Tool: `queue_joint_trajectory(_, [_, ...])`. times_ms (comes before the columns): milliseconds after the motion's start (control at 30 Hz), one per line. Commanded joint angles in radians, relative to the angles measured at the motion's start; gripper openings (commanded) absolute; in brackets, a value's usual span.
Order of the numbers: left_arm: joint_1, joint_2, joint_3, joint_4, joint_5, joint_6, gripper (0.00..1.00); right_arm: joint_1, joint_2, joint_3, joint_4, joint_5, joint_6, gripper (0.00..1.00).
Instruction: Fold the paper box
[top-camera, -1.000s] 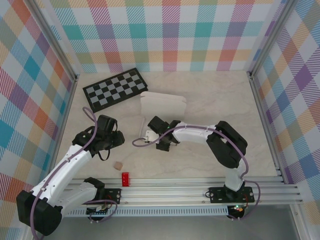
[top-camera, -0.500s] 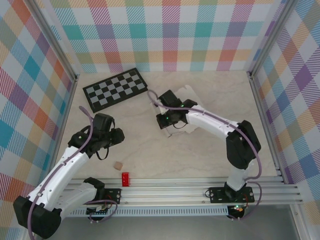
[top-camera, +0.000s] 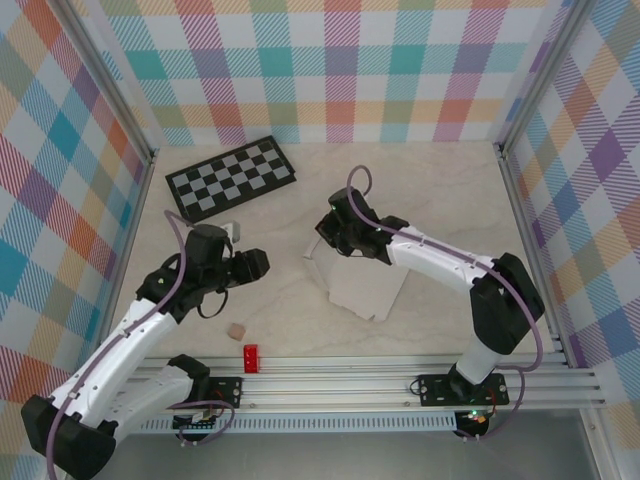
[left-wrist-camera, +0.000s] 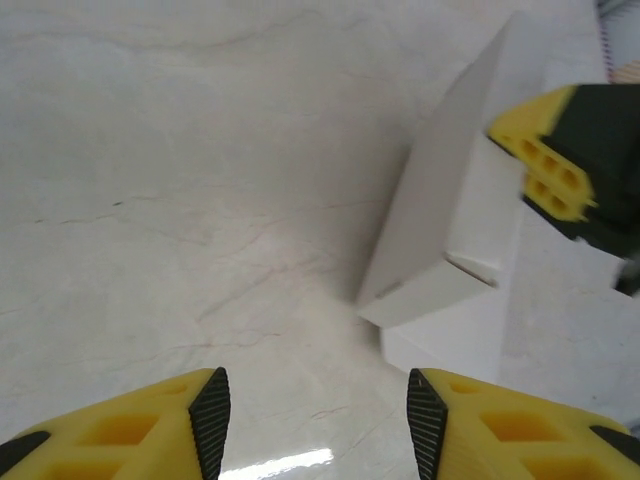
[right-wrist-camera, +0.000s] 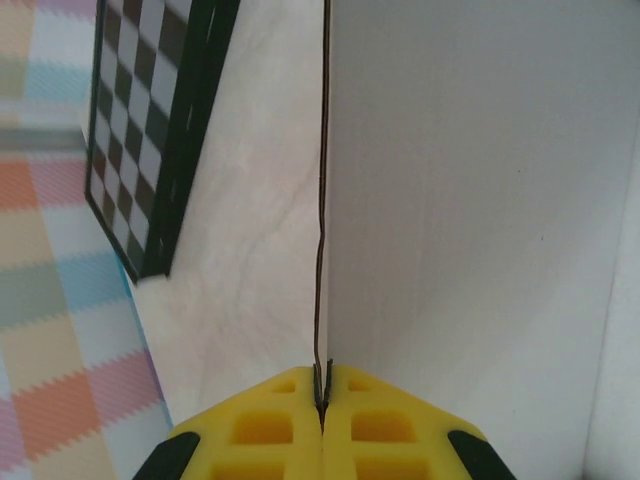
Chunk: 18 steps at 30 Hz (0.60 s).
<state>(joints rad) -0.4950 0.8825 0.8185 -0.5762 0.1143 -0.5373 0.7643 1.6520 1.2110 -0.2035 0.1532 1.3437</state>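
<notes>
The white paper box lies partly folded in the middle of the table, one wall standing up. My right gripper is at its far left corner, shut on the thin edge of that wall; the white panel spreads to the right of the jaws. My left gripper hovers just left of the box, open, with only bare table between its fingers. From the left wrist the box's upright wall stands ahead to the right, and a yellow finger of the right gripper is at its top.
A black-and-grey checkerboard lies at the back left, also seen from the right wrist. A small tan cube and a red block sit near the front rail. Plaid walls enclose the table.
The right gripper swung the box a little to the right and toward the front, so it now lies just right of the centre. The left gripper moved right toward it and opened wider.
</notes>
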Motion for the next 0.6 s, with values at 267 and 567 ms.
queue_joint_trajectory(267, [-0.261,0.157,-0.243,0.593,-0.168,0.198,0.69,0.000,0.019,-0.085,0.352,0.170,0.255,0.01])
queue_joint_trajectory(567, [-0.260,0.400,-0.296,0.945,-0.234,0.409,0.78,-0.010,-0.003,-0.179,0.450,0.159,0.226,0.09])
